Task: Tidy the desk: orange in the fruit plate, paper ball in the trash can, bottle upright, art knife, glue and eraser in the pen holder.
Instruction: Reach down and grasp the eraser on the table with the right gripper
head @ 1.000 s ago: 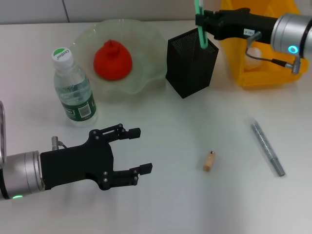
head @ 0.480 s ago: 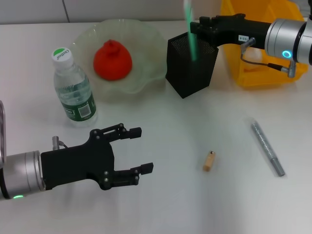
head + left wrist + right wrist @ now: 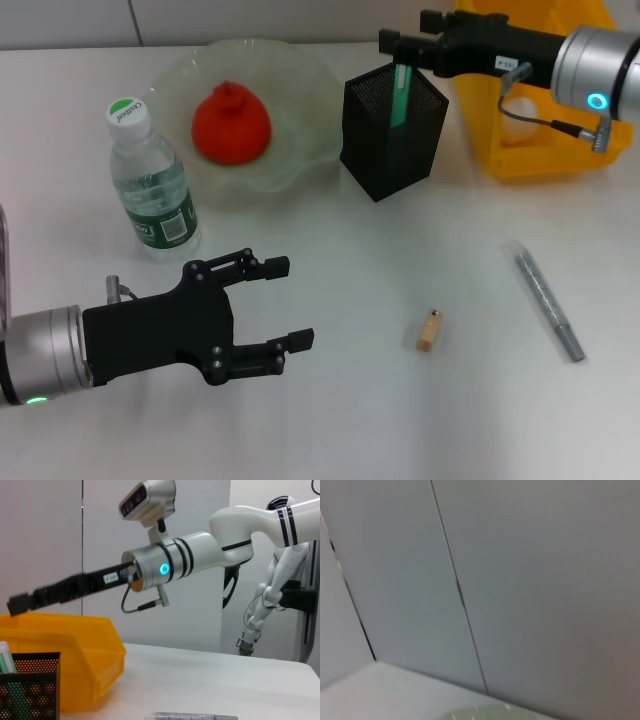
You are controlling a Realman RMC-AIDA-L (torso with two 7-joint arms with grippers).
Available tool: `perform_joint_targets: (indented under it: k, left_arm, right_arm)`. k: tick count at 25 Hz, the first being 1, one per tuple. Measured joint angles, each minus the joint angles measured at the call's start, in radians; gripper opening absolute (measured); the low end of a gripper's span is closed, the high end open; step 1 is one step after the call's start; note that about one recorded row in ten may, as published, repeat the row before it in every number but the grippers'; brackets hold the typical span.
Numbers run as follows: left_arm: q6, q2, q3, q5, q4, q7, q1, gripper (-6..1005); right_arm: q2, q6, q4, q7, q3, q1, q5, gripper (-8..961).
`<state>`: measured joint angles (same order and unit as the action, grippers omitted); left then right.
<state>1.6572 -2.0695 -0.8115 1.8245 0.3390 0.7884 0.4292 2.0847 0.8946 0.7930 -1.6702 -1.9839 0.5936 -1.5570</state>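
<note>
My right gripper (image 3: 408, 38) hovers open just above the black mesh pen holder (image 3: 392, 125). A green glue stick (image 3: 401, 92) stands inside the holder, its top just below the fingers. From the left wrist view the same gripper (image 3: 20, 602) hangs over the holder (image 3: 30, 692). The tan eraser (image 3: 429, 331) and the grey art knife (image 3: 548, 303) lie on the desk, right of centre. The orange (image 3: 231, 122) sits in the fruit plate (image 3: 300, 160). The bottle (image 3: 150, 180) stands upright. My left gripper (image 3: 292, 303) rests open low on the left, holding nothing.
The yellow trash can (image 3: 530, 150) stands at the back right, close beside the pen holder, with a whitish lump (image 3: 517, 112) inside it. Bare white desk lies between my left gripper and the eraser.
The green stick, held high over the holder before, has dropped down into the pen holder. My right gripper stays above it. The left arm has barely moved.
</note>
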Motion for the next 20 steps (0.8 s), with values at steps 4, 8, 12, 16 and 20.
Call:
perform_joint_targets:
  k: [4, 8, 12, 16, 20]
  left_arm:
    - [0.001, 0.0, 0.0, -0.001, 0.0, 0.001, -0.001, 798]
    - [0.005, 0.0, 0.0, -0.004, 0.0, 0.008, -0.001, 798]
    - [0.008, 0.002, -0.005, -0.003, 0.001, 0.01, -0.001, 798]
    - [0.022, 0.004, -0.007, 0.006, 0.007, 0.006, -0.003, 798]
    - [0.042, 0.006, -0.023, 0.011, 0.01, 0.005, -0.005, 798]
  right_arm:
    - [-0.002, 0.113, 0.045, -0.004, -0.026, -0.043, -0.076, 690]
    - [-0.011, 0.384, 0.092, -0.068, -0.123, -0.072, -0.071, 720]
    - [-0.041, 0.666, 0.143, -0.183, -0.22, -0.057, 0.07, 727]
    - [-0.072, 0.821, 0.198, -0.278, -0.224, -0.018, 0.252, 727]
    - [-0.077, 0.861, 0.217, -0.337, -0.221, 0.035, 0.44, 727]
